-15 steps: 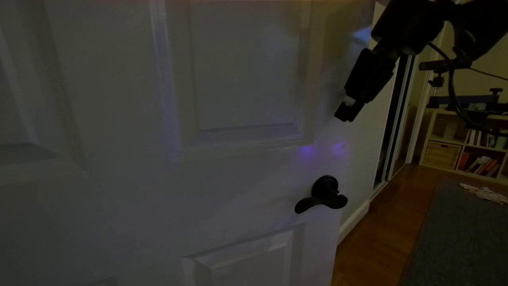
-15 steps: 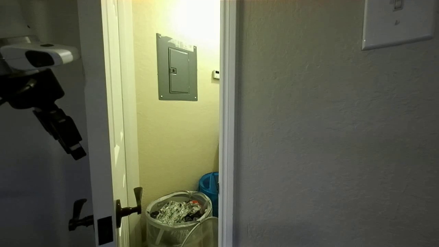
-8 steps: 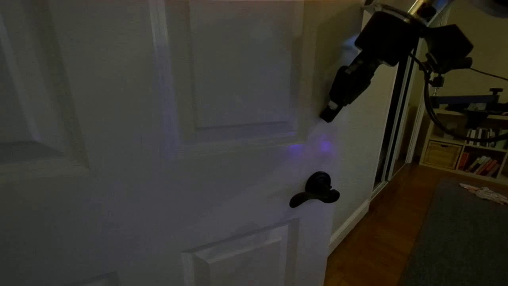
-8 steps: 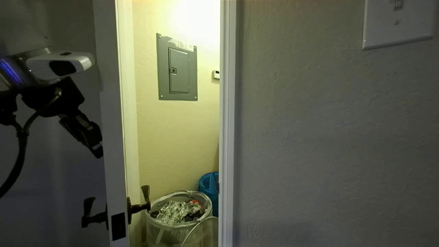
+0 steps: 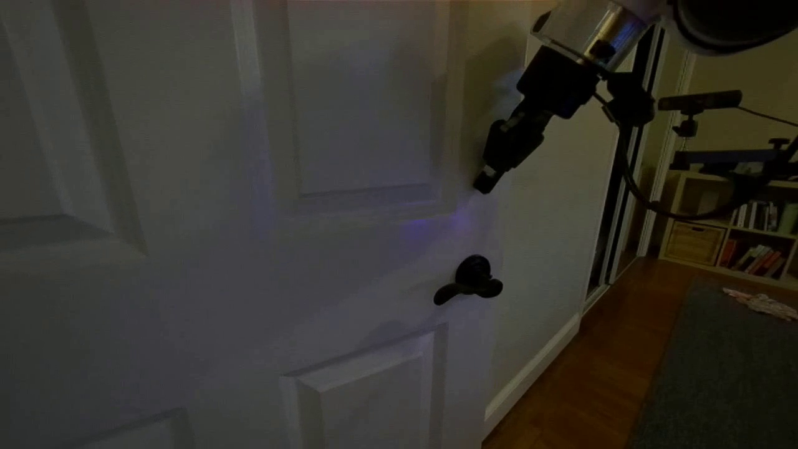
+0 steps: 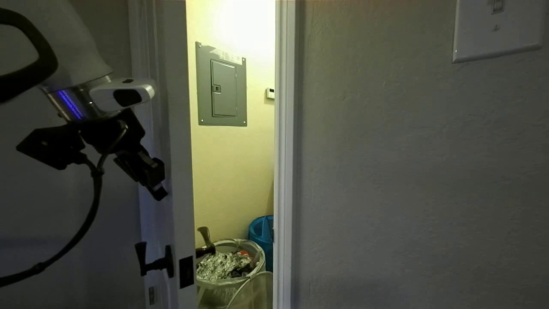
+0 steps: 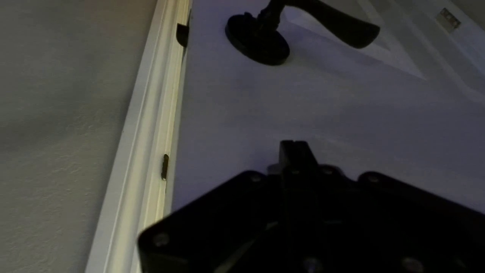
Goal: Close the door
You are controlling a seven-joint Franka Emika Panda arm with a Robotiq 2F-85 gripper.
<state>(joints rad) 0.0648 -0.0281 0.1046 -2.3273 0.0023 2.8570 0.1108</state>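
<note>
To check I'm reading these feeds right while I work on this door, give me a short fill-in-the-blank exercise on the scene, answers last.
Shut or ajar: the door is ____.
Above or below: in both exterior views, the jaws are ____ the lever handle.
Open or shut: in the wrist view, the jaws are ____.
Past the door, the container behind the hamper is coloured ____.

Missing words: ajar; above; shut; blue.
</note>
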